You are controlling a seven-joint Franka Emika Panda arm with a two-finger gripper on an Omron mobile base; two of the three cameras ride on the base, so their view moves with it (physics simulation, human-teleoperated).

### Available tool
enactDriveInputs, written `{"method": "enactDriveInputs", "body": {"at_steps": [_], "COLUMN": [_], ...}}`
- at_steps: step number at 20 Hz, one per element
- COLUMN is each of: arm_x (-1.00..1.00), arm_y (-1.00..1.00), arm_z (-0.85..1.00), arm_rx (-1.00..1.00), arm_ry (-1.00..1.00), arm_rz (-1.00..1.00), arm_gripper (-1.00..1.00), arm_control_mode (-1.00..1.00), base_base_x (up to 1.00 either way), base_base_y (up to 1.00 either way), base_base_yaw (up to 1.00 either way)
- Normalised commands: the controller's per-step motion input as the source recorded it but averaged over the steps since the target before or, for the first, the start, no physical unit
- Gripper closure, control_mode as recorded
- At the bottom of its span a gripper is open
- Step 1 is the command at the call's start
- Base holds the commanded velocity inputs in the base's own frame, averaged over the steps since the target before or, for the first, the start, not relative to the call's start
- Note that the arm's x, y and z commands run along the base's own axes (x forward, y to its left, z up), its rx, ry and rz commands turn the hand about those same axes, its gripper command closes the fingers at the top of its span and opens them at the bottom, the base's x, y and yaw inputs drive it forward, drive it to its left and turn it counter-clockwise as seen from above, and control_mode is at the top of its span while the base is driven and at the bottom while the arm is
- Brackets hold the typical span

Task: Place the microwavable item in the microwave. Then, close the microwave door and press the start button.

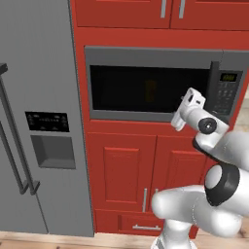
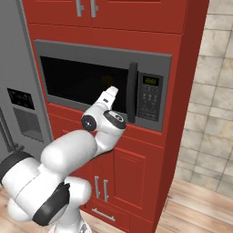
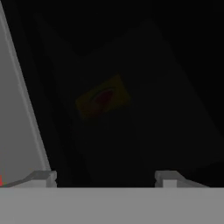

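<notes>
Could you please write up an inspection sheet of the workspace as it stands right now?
Surface: nothing seen; no counter in view, wooden floor below.
Job's things: microwave door shut; yellow box dimly visible behind the dark glass; keypad panel with green-lit display.
Clutter: nothing seen.
Grippers: gripper open, empty, close in front of the door window.
Cables: nothing seen.
Surroundings: grey fridge at left, red cabinets, tiled wall at right.
</notes>
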Motion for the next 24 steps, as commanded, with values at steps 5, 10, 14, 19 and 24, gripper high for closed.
{"method": "enactDriveInputs", "body": {"at_steps": [5, 10, 14, 19, 24], "arm_x": [-0.37, -1.00, -1.00, -1.00, -0.86], "arm_y": [0.00, 0.00, 0.00, 0.00, -0.34], "arm_z": [0.14, 0.52, 0.73, 0.86, 0.62], "arm_rx": [0.00, 0.00, 0.00, 0.01, 0.08], "arm_ry": [0.16, 0.04, 0.00, 0.00, 0.09], "arm_rz": [0.00, 0.00, 0.00, 0.00, 0.00], "arm_gripper": [-1.00, -1.00, -1.00, -1.00, -1.00], "arm_control_mode": [-1.00, -1.00, -1.00, -1.00, -1.00], "base_base_x": [0.00, 0.00, 0.00, 0.00, 0.00], "base_base_y": [0.00, 0.00, 0.00, 0.00, 0.00], "base_base_yaw": [0.00, 0.00, 0.00, 0.00, 0.00]}}
